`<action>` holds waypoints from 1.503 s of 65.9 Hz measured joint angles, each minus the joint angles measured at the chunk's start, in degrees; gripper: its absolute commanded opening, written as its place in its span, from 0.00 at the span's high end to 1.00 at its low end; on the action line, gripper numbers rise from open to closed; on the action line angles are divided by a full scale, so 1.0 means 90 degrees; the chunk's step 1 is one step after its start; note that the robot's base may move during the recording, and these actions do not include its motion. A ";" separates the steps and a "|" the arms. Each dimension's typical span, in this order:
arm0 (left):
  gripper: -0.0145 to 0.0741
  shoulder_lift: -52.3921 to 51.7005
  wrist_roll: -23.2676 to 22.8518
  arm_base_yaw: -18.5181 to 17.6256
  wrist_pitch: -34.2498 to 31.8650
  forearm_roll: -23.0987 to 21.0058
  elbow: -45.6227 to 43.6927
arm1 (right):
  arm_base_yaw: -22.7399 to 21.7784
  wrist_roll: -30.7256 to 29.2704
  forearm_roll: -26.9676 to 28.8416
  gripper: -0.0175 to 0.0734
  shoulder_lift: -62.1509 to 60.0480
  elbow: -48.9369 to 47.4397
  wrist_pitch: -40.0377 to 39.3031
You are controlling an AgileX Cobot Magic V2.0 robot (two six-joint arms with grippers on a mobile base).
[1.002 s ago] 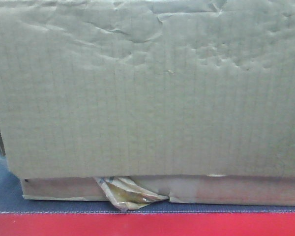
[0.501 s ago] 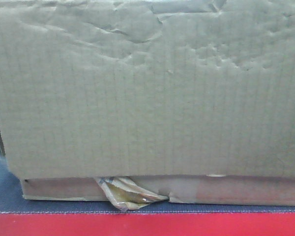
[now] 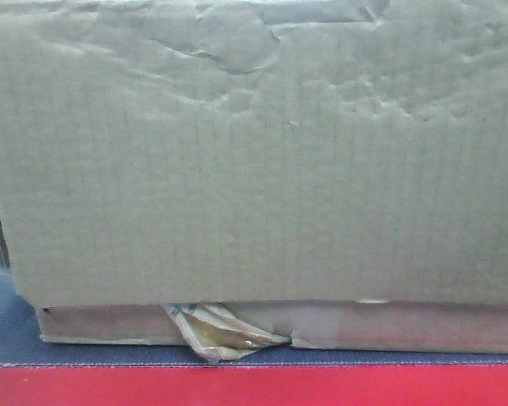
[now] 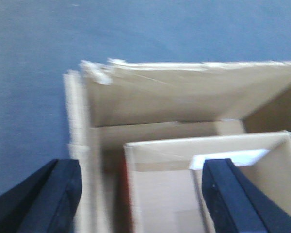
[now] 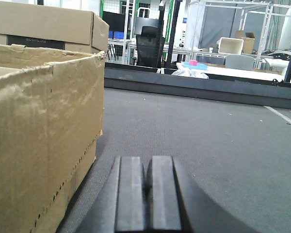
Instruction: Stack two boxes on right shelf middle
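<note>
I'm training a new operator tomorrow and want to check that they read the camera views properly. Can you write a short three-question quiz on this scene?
1. True or false: the right gripper is shut and holds no box.
2. In the front view, what sticks out under the bottom edge of the cardboard box?
A) a crumpled tape scrap
B) a blue bin
C) a cable
3. Fill in: in the left wrist view, the left gripper hangs ____ over the cardboard walls.

Key: 1 true; 2 A; 3 open.
</note>
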 measured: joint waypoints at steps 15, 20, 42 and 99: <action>0.36 0.0000 0.0393 0.0618 0.0026 -0.0471 0.0456 | 0.0000 0.0000 0.0000 0.99 0.0000 0.0000 0.0000; 0.36 0.0000 0.0484 0.0679 0.0038 -0.0558 0.0703 | 0.0000 0.0000 0.0000 0.99 0.0000 0.0000 0.0000; 0.36 0.0000 0.0586 0.0688 0.0039 -0.0856 0.1925 | 0.0000 0.0000 0.0000 0.99 0.0000 0.0000 0.0000; 0.36 0.0000 0.0622 0.0688 0.0029 -0.0968 0.2572 | 0.0000 0.0000 0.0000 0.99 0.0000 0.0000 -0.0097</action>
